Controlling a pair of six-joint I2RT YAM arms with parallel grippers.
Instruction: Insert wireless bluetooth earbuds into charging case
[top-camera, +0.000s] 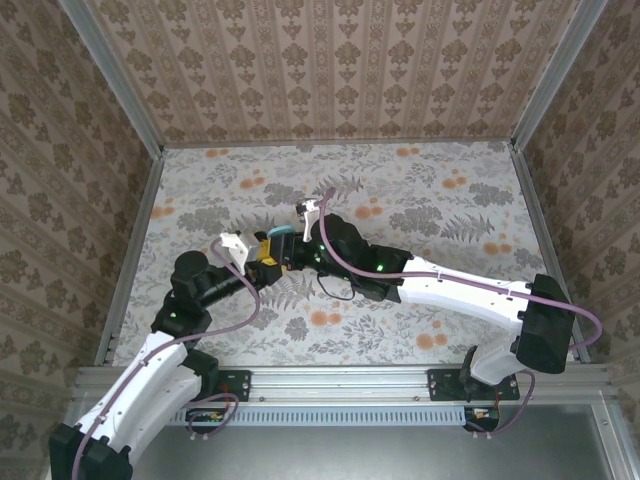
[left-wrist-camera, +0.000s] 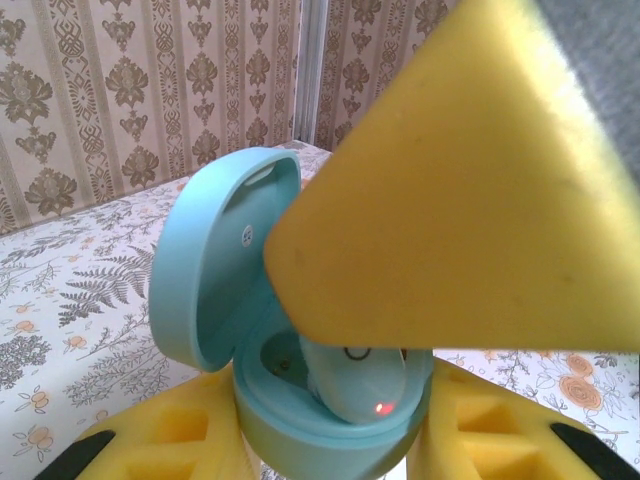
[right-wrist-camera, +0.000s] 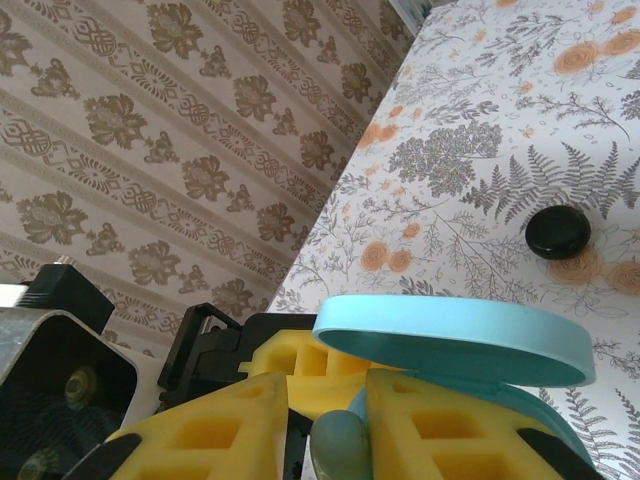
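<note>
— Near the middle of the bench (top-camera: 450, 200), a little toward its left edge, what does the overhead camera give?

— The left arm (top-camera: 190, 300) and the right arm (top-camera: 460, 285) meet there, wrists almost touching. A sliver of teal shows between them: the charging case (top-camera: 277, 233). The arms hide what the fingers do.

— And the left wrist camera?

— It gives more. The left pincer (left-wrist-camera: 335, 450) is closed on the case from both sides, yellow pads (left-wrist-camera: 170, 440) against its lower shell. It holds the case upright, with the lid (left-wrist-camera: 200, 260) standing open at the left. One teal earbud (left-wrist-camera: 355, 385) sits in the well, a small red light glowing on its lower end. A big yellow finger (left-wrist-camera: 450, 180) from the other arm hangs just above it and covers the upper right of the picture.

— Does that finger touch the bud?

— I cannot tell from there. The right wrist camera looks from the other side. The right pincer (right-wrist-camera: 330, 445) has its jaws a narrow way apart, and the bud's rounded end shows in the gap, close against one finger. Whether it is pinched or loose I cannot tell.

— Anything else from that camera?

— The open lid runs edge-on across the picture just above the fingers, and the left pincer's yellow pads show behind them. A round black thing (right-wrist-camera: 558, 230) lies on the bench beyond the case, apart from it.
</note>
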